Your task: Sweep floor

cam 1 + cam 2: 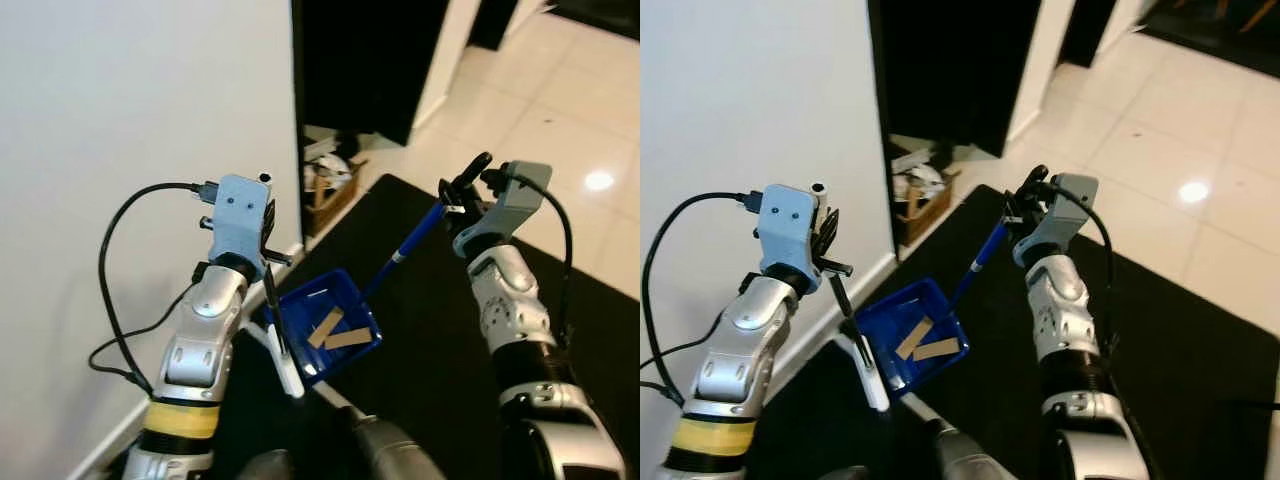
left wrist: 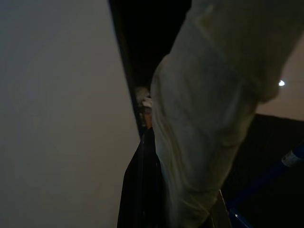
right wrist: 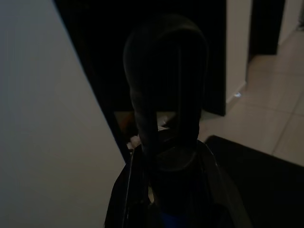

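Scraps lie in the dustpan, so sweeping looks nearly done; right gripper clamps its handle, left gripper the broom, emptying remains

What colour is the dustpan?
Blue, clearest in the left eye view: dustpan.

Silver arms, pale-blue and grey wrist cam housings, black cables, yellow band on L forearm

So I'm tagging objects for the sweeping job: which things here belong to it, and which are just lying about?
Job: blue dustpan with cardboard scraps, white broom handle in left gripper, blue dustpan handle in right gripper.

Lying about: box of clutter by the wall, black rug.
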Robot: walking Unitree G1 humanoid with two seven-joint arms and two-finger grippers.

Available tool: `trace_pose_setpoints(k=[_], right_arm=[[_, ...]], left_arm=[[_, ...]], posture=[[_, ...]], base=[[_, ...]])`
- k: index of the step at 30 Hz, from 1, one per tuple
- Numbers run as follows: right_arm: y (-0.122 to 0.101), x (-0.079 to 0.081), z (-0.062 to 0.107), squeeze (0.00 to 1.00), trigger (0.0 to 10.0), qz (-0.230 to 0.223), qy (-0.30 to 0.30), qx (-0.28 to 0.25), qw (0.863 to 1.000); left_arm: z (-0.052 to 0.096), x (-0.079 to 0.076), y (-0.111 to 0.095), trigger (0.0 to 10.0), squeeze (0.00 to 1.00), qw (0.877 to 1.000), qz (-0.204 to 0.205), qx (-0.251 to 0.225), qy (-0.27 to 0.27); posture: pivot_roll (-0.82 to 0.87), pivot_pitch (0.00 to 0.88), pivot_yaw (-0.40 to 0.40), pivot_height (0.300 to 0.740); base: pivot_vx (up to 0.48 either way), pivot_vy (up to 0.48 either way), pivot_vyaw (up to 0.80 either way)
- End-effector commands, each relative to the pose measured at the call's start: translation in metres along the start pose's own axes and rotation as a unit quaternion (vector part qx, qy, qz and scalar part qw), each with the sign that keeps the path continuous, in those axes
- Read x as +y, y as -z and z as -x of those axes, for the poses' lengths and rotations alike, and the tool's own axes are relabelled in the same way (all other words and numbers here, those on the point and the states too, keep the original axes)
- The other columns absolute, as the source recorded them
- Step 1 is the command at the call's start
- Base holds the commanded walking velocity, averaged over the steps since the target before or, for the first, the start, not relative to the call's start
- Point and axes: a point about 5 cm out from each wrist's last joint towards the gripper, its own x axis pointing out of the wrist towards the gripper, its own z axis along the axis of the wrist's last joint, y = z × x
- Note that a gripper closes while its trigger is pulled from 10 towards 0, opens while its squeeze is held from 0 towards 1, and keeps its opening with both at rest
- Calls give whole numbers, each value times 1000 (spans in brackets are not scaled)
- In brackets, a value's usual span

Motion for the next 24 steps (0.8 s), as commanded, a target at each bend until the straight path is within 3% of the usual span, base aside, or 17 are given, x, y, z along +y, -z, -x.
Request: trace_pose_setpoints(k=[1, 13, 24], right_arm=[[1, 8, -2, 0, 10000, -30, -14, -2, 999], [1, 8, -3, 0, 10000, -29, -15, 0, 999], [2, 9, -3, 0, 10000, -26, -14, 0, 1000]], left_arm=[[-1, -7, -8, 10000, 0, 999, 23, -25, 12], [-2, -6, -7, 10000, 0, 999, 23, -25, 11], [-2, -6, -9, 10000, 0, 999, 24, -31, 8]], posture=[[42, 104, -34, 740], [42, 103, -35, 740], [42, 105, -34, 740]], base=[[0, 0, -663], [0, 0, -648], [0, 0, 0]])
